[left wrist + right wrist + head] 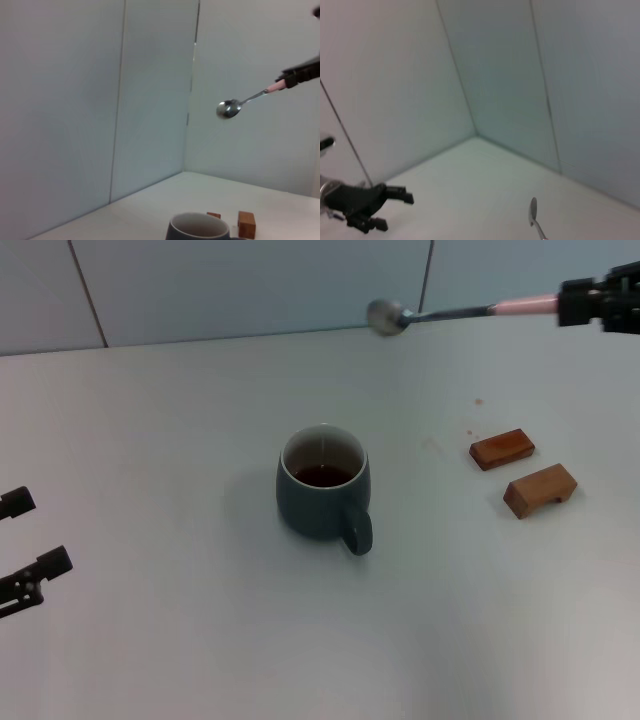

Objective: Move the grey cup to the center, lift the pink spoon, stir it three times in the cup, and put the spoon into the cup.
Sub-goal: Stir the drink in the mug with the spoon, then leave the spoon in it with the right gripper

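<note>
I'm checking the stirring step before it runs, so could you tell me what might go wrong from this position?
1. The right hand grips the pink spoon only at the far end of its handle, held out level, so it may swivel or slip while coming down.
2. The grey cup holds dark liquid; an off-centre entry could strike the rim, splash or tip it.
3. The left hand is open and apart from the cup, so nothing steadies it.
</note>
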### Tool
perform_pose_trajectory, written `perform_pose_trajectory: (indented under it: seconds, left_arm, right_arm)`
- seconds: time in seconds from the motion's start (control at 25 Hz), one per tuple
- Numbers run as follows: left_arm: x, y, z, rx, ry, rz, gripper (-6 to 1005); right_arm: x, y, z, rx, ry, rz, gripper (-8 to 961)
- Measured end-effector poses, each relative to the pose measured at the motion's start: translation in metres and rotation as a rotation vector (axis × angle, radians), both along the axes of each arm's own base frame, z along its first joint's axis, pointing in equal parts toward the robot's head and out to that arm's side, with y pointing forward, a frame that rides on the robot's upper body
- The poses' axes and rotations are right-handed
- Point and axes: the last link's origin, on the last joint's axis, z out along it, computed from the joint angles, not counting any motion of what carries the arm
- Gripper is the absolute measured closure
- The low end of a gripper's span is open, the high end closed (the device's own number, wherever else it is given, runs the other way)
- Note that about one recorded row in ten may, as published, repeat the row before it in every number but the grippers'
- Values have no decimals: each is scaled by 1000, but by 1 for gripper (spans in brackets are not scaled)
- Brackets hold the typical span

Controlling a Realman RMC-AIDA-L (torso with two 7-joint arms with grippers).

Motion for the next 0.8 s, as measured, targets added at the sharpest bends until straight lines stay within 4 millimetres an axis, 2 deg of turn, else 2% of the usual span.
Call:
perform_pose_trajectory:
  seconds: [0.2, 0.6, 0.72, 0.8]
  left_arm:
    - [0, 0, -2, -12, 8, -4, 170]
    - [1, 1, -6, -30, 23, -7, 170]
    - [1, 1, -6, -30, 23, -8, 170]
    - [1, 2, -6, -32, 27, -11, 170]
  right_arm:
    - [-28, 21, -17, -98, -140, -100, 840]
    - [-55, 59, -38, -198, -253, -202, 840]
    - [-60, 63, -42, -216, -285, -210, 840]
    - [-67, 68, -52, -258, -340, -216, 840]
